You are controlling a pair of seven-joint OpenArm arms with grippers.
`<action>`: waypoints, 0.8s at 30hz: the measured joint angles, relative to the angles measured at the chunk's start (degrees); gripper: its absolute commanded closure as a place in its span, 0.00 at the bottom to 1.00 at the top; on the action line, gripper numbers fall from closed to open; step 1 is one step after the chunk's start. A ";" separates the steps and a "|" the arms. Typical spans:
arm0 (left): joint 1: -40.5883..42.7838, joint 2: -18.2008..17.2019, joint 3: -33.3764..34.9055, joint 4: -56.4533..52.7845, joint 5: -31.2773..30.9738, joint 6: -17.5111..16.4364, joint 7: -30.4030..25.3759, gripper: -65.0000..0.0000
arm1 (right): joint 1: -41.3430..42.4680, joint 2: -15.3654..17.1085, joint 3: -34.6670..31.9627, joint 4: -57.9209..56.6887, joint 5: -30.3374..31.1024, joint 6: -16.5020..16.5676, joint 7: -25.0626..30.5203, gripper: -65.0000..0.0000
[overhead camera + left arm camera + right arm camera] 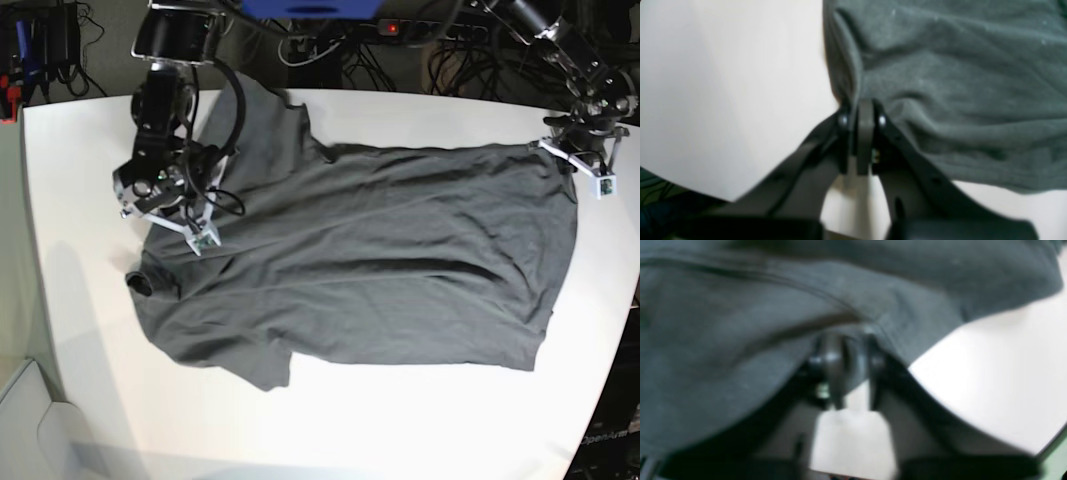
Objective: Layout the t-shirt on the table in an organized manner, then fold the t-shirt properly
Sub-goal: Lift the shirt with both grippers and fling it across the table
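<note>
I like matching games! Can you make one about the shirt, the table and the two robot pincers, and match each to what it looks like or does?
Things:
1. t-shirt
2. table
3. left pincer
4. right pincer

Descriptions:
A. white and smooth
B. dark grey and wrinkly
C. pinches the shirt's edge, bare table beside it
D. in plain view on top of the cloth, closing on a fold

Pairs: 1-B, 2-A, 3-C, 4-D

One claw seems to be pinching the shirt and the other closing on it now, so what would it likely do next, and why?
Probably pull the two apart: the left end effector pinches the t-shirt at its edge, the right end effector is closing on the other end, and wrinkles run across it.
</note>
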 measured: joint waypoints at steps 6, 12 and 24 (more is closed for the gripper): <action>-0.35 0.04 0.55 0.52 0.35 0.02 0.90 1.00 | -0.13 4.79 0.07 0.00 -0.39 0.02 -0.24 1.00; 0.57 1.46 8.22 8.31 4.68 -0.39 8.44 1.00 | -0.11 8.26 0.13 7.69 -0.94 0.37 2.34 1.00; -3.32 1.77 15.65 25.70 5.64 -1.40 10.60 1.00 | 4.98 9.20 -0.04 20.17 -1.03 0.42 2.27 1.00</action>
